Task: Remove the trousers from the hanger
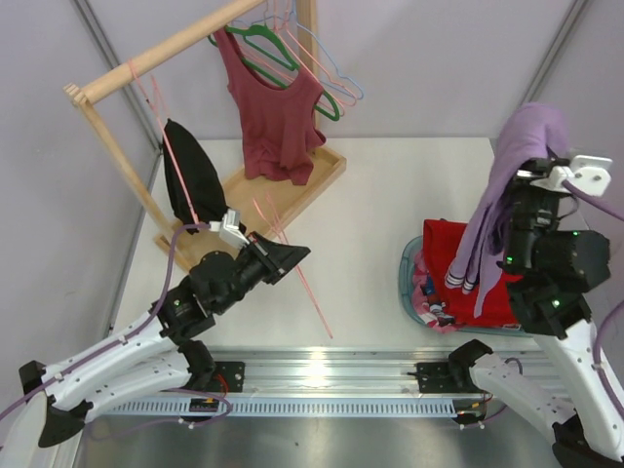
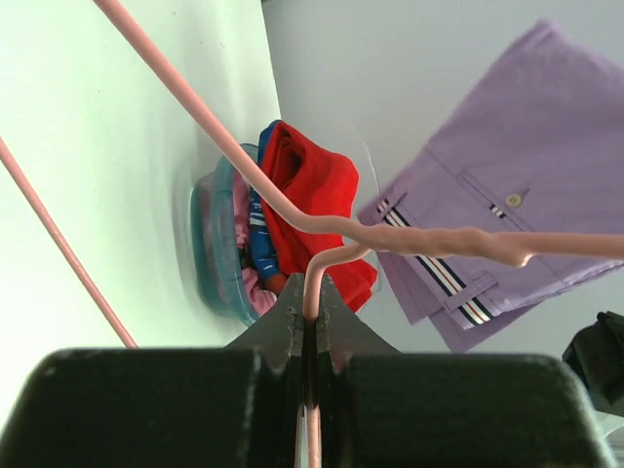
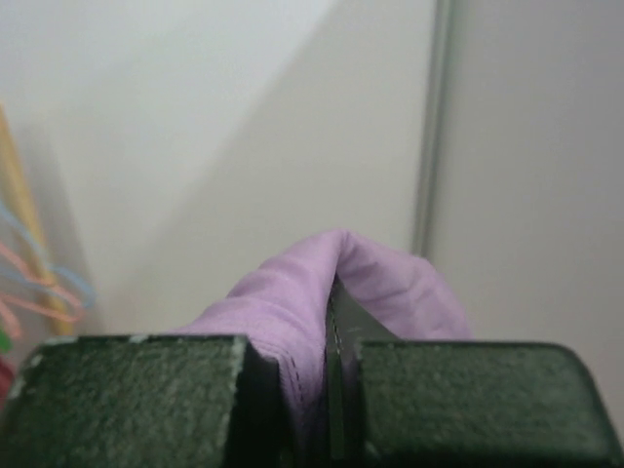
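The trousers (image 1: 507, 175), lilac with a striped waistband, hang free from my raised right gripper (image 1: 534, 161) over the basket at the right. In the right wrist view the right gripper (image 3: 329, 297) is shut on a fold of the trousers (image 3: 283, 302). The thin pale pink hanger (image 1: 310, 297) is bare and held by my left gripper (image 1: 283, 258) at mid-left, well above the table. In the left wrist view the left gripper (image 2: 312, 297) is shut on the hanger (image 2: 429, 239) wire near its twisted neck. The trousers (image 2: 517, 156) show behind it, apart from it.
A teal basket (image 1: 408, 283) with a red garment (image 1: 444, 253) sits below the trousers. A wooden rack (image 1: 156, 54) at the back left carries a maroon top (image 1: 278, 107) on a green hanger (image 1: 283, 58), a light blue hanger (image 1: 341, 83) and a black garment (image 1: 195, 180).
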Robot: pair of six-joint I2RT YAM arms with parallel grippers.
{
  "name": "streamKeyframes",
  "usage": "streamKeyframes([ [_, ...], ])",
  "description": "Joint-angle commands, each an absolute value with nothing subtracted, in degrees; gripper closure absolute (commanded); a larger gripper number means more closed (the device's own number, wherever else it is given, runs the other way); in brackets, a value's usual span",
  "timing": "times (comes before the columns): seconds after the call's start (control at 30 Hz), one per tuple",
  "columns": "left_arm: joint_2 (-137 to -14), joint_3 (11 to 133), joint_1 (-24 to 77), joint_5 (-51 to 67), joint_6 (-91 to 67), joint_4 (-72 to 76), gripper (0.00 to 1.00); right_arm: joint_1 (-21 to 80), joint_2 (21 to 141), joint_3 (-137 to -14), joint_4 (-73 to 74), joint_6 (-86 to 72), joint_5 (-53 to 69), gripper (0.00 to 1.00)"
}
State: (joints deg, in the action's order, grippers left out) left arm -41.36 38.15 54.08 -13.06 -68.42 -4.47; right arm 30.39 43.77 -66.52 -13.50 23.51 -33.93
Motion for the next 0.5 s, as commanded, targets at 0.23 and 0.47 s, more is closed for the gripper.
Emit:
streamKeyframes([
  [0.23, -38.58, 37.71, 54.32, -11.60, -64.07, -3.78, 1.00, 27.95, 41.58, -76.47, -1.41, 40.86, -42.62, 1.00],
  [0.47, -38.32, 37.70, 54.23, -10.90, -63.28, -4.83, 1.00, 27.86, 41.57, -80.68, 4.91, 44.47, -46.05, 1.00],
])
